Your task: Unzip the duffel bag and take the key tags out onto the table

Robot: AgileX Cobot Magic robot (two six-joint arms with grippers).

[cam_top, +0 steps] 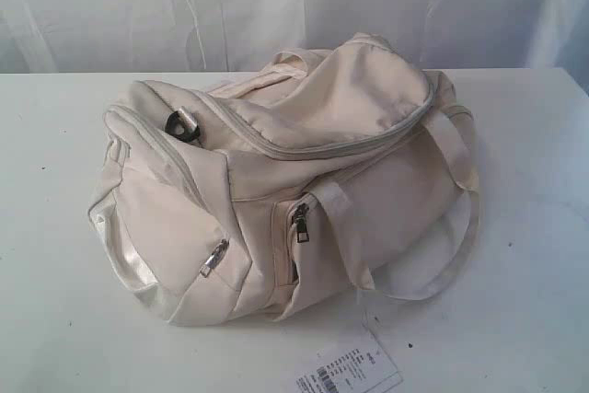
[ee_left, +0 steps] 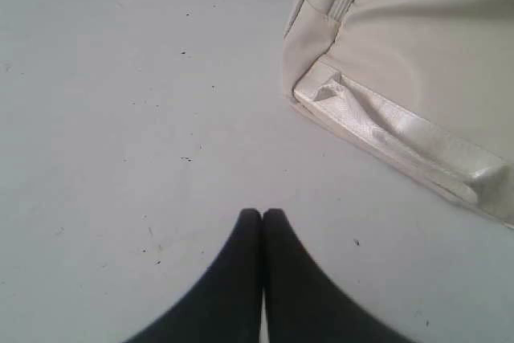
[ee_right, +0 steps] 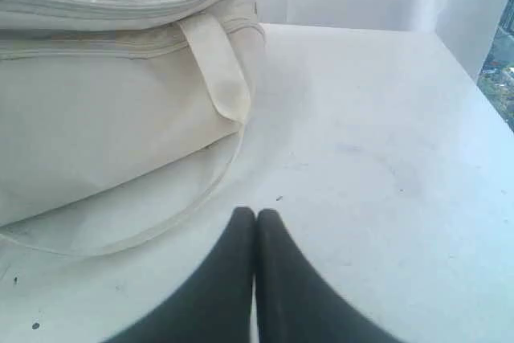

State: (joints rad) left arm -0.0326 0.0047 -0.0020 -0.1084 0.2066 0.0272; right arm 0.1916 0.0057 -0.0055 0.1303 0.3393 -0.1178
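While the duffel bag (cam_top: 285, 181) sits zipped shut mid-way across the table (cam_top: 515, 319), slightly toward its far edge, key tags unseen and presumably inside, the left gripper (ee_left: 262, 216) and right gripper (ee_right: 255, 214) hang beside it, both pinched closed on nothing. Likely snag: tugging the top zipper (cam_top: 350, 144) just drags or bunches the soft bag unless something pins it.

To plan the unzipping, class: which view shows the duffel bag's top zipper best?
The exterior view: the top zipper runs closed across the duffel bag. The right wrist view catches one stretch; the left wrist view only the bag's end.
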